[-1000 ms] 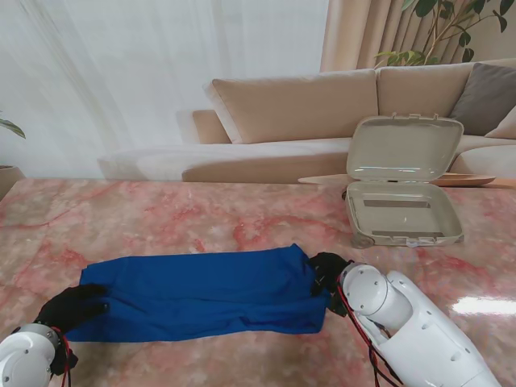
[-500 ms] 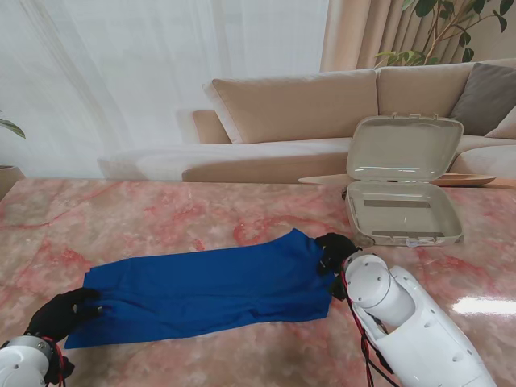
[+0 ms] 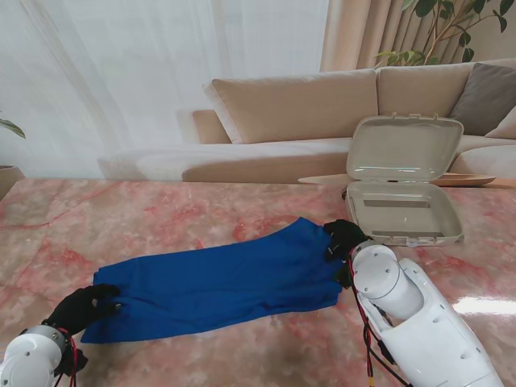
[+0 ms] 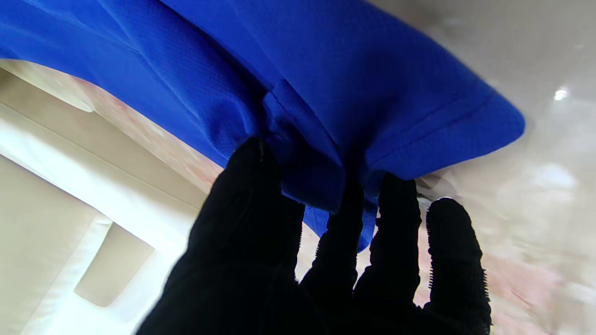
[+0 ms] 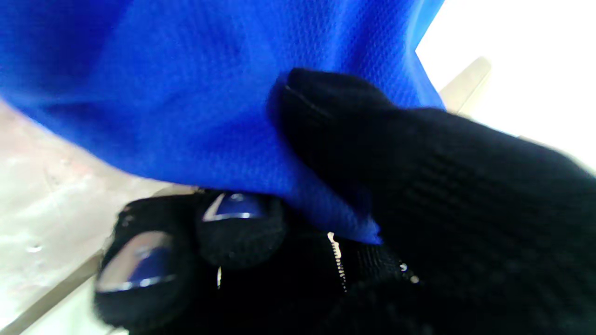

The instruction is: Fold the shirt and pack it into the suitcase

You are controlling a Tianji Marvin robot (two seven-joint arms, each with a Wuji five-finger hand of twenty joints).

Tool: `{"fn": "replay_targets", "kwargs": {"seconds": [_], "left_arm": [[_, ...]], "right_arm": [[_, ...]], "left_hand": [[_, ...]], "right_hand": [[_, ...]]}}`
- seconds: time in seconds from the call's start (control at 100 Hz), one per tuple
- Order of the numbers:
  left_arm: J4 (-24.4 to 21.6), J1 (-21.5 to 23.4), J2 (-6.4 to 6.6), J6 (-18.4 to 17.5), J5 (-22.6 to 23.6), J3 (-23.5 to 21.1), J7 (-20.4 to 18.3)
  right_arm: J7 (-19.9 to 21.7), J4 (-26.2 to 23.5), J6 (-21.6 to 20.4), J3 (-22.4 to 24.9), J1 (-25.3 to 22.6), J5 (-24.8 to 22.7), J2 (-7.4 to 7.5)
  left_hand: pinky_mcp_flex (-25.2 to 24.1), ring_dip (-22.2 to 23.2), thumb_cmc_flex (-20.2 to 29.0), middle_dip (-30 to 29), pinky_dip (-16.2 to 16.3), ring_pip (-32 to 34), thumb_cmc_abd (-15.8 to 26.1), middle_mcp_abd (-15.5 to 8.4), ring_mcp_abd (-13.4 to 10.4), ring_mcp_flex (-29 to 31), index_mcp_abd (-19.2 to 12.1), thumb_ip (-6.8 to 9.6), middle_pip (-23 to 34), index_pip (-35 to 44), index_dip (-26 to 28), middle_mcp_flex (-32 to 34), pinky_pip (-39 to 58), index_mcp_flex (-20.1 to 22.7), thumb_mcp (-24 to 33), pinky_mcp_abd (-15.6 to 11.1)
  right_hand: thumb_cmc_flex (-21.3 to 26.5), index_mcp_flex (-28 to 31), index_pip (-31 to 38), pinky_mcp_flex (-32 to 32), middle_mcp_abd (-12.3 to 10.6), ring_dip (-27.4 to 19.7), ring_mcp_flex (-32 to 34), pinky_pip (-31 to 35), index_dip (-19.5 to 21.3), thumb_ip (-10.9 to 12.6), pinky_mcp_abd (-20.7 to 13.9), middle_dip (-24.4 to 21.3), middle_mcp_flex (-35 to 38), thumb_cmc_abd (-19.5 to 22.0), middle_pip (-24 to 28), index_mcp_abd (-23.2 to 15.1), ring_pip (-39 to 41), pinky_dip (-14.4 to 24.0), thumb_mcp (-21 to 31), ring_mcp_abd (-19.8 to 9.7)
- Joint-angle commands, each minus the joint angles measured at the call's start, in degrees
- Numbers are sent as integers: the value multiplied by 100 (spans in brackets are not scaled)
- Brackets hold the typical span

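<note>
Shirt [image 3: 218, 282] swung toward 1 open suitcase [image 3: 401, 211]; 2 robot hands at ends: left [image 3: 83, 307] part open, right [image 3: 343, 239] pinching.

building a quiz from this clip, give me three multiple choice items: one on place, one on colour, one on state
1. Where is the open beige hard-shell suitcase?
A. far right of the table
B. near left corner
C. on the sofa

2. What colour is the folded fabric shirt?
A. red
B. blue
C. white

3. What are the black-gloved left hand and right hand doing?
A. both open
B. only one grips
C. each shut on a shirt end

Key: 1 A, it stands right of the shirt. 2 B, all views show blue. 3 B, only the right hand is pinching cloth.
</note>
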Motion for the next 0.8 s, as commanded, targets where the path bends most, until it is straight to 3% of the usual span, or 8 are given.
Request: {"fn": "replay_targets", "kwargs": {"seconds": [0.0, 0.4, 0.79], "left_arm": [[199, 21, -14, -37, -49, 148, -151], [531, -503, 94, -198, -344, 662, -596], [867, -990, 106, -299, -696, 1130, -664]], "right_arm": [[75, -67, 57, 45, -13, -14, 4], [87, -252, 163, 179, 98, -28, 2], [-59, -438, 390, 94, 371, 367, -96]], "left_hand": [[7, -502, -2, 10, 35, -479, 236, -116, 85, 249, 64, 121, 63, -18, 63, 149, 150, 71, -178, 116], [-18, -499, 7, -1, 29, -487, 241, -96, 96, 214, 72, 121, 55, -7, 72, 123, 154, 35, -178, 93], [-32, -498, 30, -25, 34, -485, 244, -70, 104, 188, 91, 125, 31, -11, 69, 90, 170, 16, -172, 78]], "right_hand": [[319, 159, 324, 321, 768, -70, 3, 611, 81, 108, -346, 24, 440, -223, 389, -33, 225, -103, 805, -396], [317, 231, 312, 321, 801, -38, 0, 721, 74, 9, -392, -7, 534, -429, 389, -27, 316, -231, 918, -394], [316, 149, 279, 321, 869, -66, 1, 765, 77, -11, -370, -35, 474, -352, 379, 41, 307, -290, 884, -353]]}}
